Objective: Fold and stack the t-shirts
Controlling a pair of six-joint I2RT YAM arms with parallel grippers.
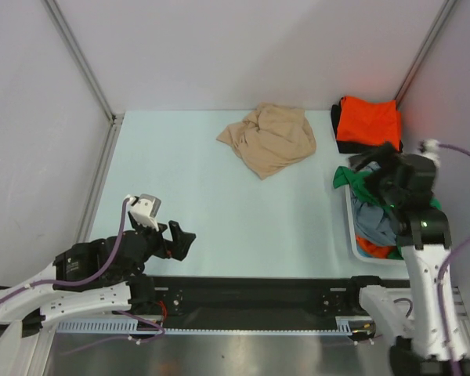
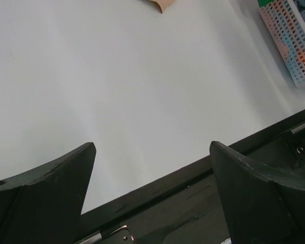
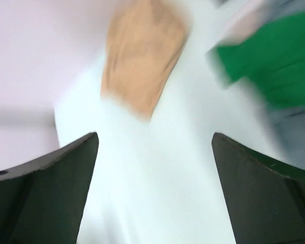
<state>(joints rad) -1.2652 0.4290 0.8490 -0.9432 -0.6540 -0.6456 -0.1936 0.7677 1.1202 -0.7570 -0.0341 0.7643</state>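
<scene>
A crumpled tan t-shirt (image 1: pixel 269 139) lies loose on the table at the back centre. A folded bright orange t-shirt (image 1: pixel 366 119) rests on a black one (image 1: pixel 346 144) at the back right. Green (image 1: pixel 346 177) and grey-blue (image 1: pixel 374 221) t-shirts spill from the white basket (image 1: pixel 352 244). My right gripper (image 1: pixel 370 171) hovers open and empty over the basket's far end. The blurred right wrist view shows the tan shirt (image 3: pixel 142 61) ahead, green cloth (image 3: pixel 274 61) to the right, and the open right gripper (image 3: pixel 155 137). My left gripper (image 1: pixel 180 239) (image 2: pixel 152 147) is open and empty, raised by the front edge.
The white laundry basket (image 2: pixel 292 40) stands at the right edge of the table, and a tip of tan cloth (image 2: pixel 162 5) shows at the top of the left wrist view. A black rail (image 1: pixel 251 286) runs along the front. Grey walls enclose the table on three sides.
</scene>
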